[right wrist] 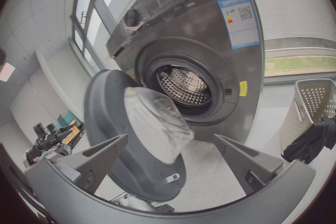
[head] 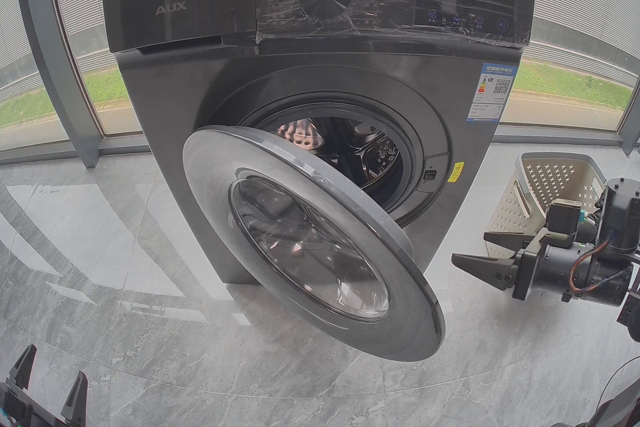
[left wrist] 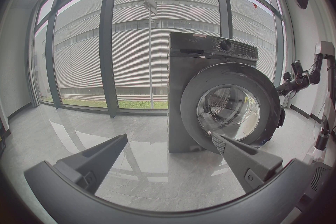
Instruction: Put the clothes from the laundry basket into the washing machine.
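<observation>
floor (head: 120, 315): shiny grey marble tiles, pretty reflective
windows (left wrist: 78, 46): floor-to-ceiling, dark frames
outside: grey slatted building (left wrist: 175, 28), grass strip (head: 573, 85), lamp post (left wrist: 150, 60)

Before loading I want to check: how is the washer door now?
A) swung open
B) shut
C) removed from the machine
A: the door stands swung out on its hinge, and the drum shows in the round opening behind it.
</observation>
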Controlling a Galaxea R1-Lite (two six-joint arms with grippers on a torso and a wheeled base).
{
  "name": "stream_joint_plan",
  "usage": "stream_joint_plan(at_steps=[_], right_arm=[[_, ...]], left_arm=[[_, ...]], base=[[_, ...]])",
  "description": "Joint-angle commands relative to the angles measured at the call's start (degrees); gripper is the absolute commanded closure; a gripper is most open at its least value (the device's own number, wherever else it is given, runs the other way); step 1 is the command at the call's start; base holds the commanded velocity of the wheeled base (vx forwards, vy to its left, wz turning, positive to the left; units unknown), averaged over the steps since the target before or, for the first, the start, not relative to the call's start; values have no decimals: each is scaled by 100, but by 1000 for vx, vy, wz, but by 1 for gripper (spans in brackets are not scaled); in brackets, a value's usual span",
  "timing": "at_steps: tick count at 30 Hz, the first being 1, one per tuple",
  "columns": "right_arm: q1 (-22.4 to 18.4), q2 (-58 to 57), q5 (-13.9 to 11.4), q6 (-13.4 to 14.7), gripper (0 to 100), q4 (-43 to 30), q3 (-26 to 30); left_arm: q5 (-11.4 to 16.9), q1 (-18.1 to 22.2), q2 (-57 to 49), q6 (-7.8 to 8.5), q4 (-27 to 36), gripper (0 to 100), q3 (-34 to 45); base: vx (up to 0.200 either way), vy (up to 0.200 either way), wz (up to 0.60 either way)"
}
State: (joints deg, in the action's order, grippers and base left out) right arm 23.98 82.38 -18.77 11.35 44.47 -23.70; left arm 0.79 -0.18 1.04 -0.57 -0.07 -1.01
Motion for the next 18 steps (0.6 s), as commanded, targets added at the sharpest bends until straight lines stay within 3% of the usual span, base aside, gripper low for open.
stream_joint_plan(at_steps=[1, 4, 8, 12, 18], right_arm=[[-183, 718, 234, -1, 0, 9, -249], [-165, 937, 287, -28, 0, 9, -241], [-122, 1236, 550, -54, 0, 9, -232], [2, 1324, 550, -45, 0, 0, -100], [511, 1315, 533, -36, 0, 9, 111]], left_arm=[[0, 1, -104, -4, -1, 0, 101], [0, 1, -104, -4, -1, 0, 101], [0, 1, -104, -4, -1, 0, 101], [0, 1, -104, -4, -1, 0, 101], [0, 1, -104, -4, -1, 0, 101]], base=[[0, 0, 0], [0, 0, 0], [0, 0, 0], [0, 0, 0], [0, 0, 0]])
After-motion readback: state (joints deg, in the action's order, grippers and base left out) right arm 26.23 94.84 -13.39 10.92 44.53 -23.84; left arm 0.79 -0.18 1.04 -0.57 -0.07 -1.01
